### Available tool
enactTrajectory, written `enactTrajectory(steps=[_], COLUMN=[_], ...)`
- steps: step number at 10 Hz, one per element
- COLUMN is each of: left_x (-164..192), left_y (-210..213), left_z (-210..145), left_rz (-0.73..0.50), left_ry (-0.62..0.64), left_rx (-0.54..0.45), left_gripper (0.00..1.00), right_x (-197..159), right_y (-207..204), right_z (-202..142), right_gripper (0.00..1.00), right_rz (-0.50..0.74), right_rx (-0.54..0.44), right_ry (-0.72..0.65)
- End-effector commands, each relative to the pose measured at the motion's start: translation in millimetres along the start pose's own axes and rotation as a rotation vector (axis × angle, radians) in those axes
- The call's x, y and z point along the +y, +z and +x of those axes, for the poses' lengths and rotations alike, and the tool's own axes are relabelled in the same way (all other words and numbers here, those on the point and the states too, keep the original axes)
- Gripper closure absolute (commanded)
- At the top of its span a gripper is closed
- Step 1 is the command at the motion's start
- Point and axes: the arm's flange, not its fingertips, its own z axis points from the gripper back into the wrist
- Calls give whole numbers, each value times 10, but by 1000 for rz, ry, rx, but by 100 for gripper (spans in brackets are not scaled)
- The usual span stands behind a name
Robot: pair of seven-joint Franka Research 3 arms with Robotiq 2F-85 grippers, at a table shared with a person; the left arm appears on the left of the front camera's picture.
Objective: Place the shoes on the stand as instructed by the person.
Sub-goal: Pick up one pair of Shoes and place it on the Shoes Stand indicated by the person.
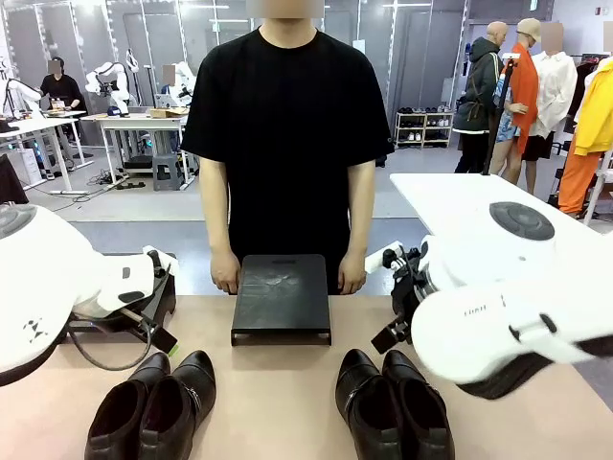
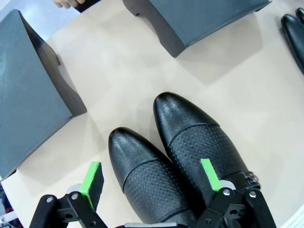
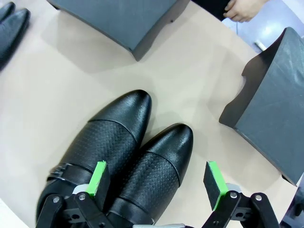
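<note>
Two pairs of glossy black shoes stand at the table's near side, the left pair (image 1: 153,402) and the right pair (image 1: 393,407). In the left wrist view my left gripper (image 2: 151,178) hangs open just above its pair (image 2: 161,156), green pads apart over the perforated uppers, touching nothing. My right gripper (image 3: 156,180) is likewise open over the other pair (image 3: 128,152). A black stand (image 1: 281,297) sits mid-table in front of the person (image 1: 287,125), whose hands rest at the table's far edge on either side of it.
Two more dark stands flank the middle stand, one at the left (image 2: 28,95) and one at the right (image 3: 275,109). My white arms (image 1: 57,287) (image 1: 498,316) fill both sides. Bare tabletop lies between the pairs and the middle stand.
</note>
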Motion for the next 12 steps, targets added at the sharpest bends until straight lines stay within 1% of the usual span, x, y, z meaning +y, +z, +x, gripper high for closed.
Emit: enactTrajectory(steps=[1,2,3,4,5,6,7,8,9,10,11,12], left_x=[82,213,366,521,737,947,1143,1397,1659,1897,2074,2267], left_y=[415,595,781,984,1225,1362,1468,1586,1676,1739,1791,1848], left_z=[180,228,262,255,170,46,-112,-368,-668,-1066,-1426,-1814], left_rz=[-172,-267,-388,-501,-631,-741,-829,-889,-938,-985,-1014,-1022], left_ry=[38,61,91,119,110,119,139,182,219,255,304,375], left_rx=[92,105,116,121,115,84,34,-38,-120,-215,-309,-399], left_gripper=[0,0,0,0,0,0,0,0,0,0,0,0], right_x=[-278,-383,-518,-663,-890,-1102,-1279,-1443,-1608,-1768,-1868,-1957], right_y=[379,553,758,971,1249,1444,1598,1778,1952,2126,2251,2369], right_z=[211,265,296,278,160,-1,-196,-497,-821,-1222,-1582,-1952], right_gripper=[0,0,0,0,0,0,0,0,0,0,0,0], right_rz=[169,239,288,381,533,645,714,799,830,835,830,819], right_rx=[23,21,21,24,-13,-49,-96,-122,-182,-265,-315,-387], right_ry=[-51,-85,-129,-181,-269,-309,-357,-367,-402,-462,-525,-586])
